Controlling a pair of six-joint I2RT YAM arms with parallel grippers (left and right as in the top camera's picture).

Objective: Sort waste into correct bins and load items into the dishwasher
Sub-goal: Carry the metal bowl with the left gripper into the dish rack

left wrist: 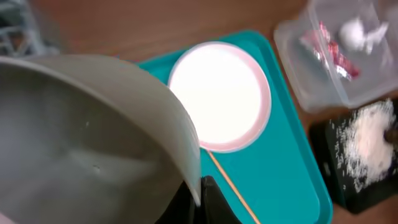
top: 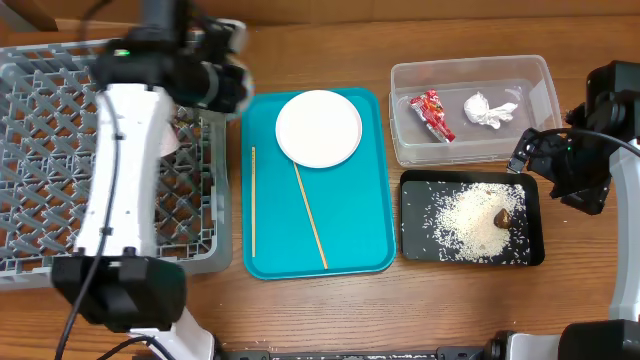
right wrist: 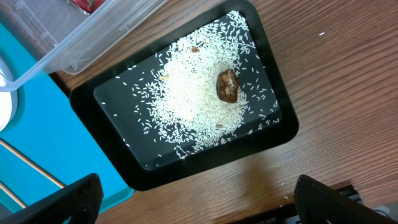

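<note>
While the left gripper pinches the grey-green bowl by its rim, the right gripper hangs wide open near the black tray.

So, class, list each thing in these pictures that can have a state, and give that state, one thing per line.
grey-green bowl: empty, gripped at its rim
left gripper: shut on the grey-green bowl
right gripper: open, empty
clear tub: unlidded, holding red wrapper and tissue
black tray: holding rice and brown lump
white plate: empty, flat on teal tray
chopsticks: lying apart on teal tray
</note>
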